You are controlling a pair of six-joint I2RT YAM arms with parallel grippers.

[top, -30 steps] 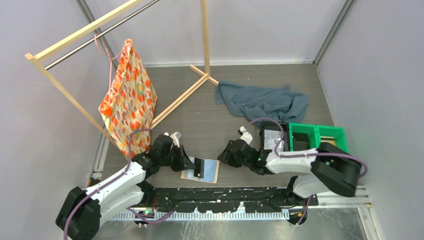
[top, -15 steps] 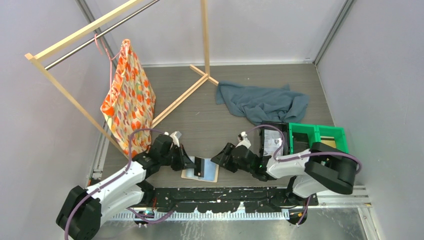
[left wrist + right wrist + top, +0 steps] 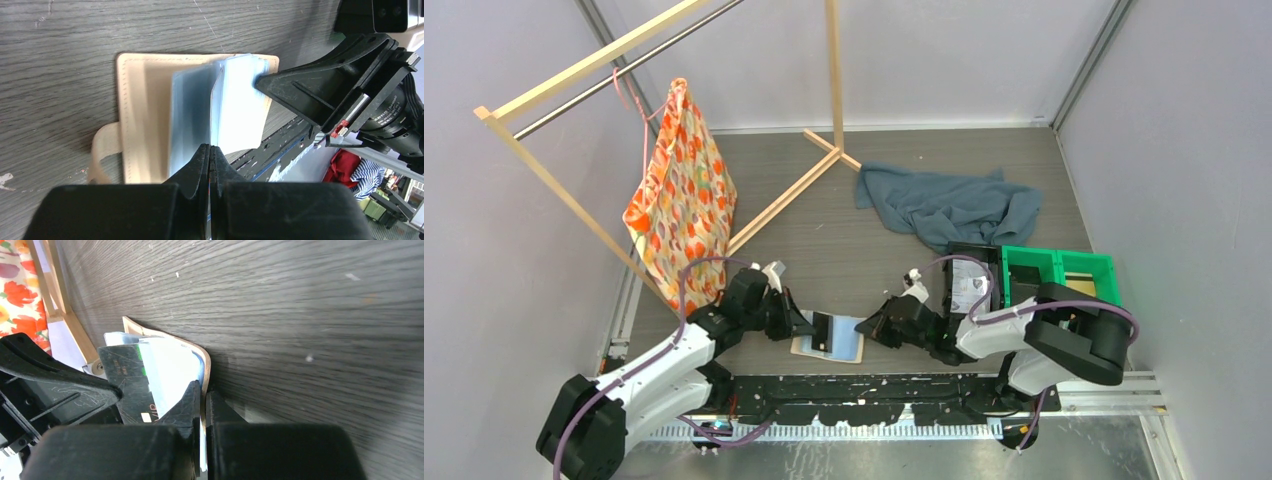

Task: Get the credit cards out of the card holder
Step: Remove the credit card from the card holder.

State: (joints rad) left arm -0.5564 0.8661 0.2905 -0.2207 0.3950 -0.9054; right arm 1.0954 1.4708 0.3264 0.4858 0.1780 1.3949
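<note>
The card holder point(image 3: 828, 338) lies open near the table's point(image 3: 874, 260) front edge, between both grippers. The left wrist view shows the left gripper point(image 3: 209, 148) pinched closed on one of its blue pockets. The right wrist view shows the right gripper point(image 3: 203, 389) clamped on its tan edge, with a dark card point(image 3: 131, 382) poking out.

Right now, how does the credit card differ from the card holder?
The credit card is dark grey and glossy; the card holder is tan with pale blue pockets. The card is much smaller than the holder. The holder lies open on the table; the card sits among its pockets. Both are flat rectangles.
</note>
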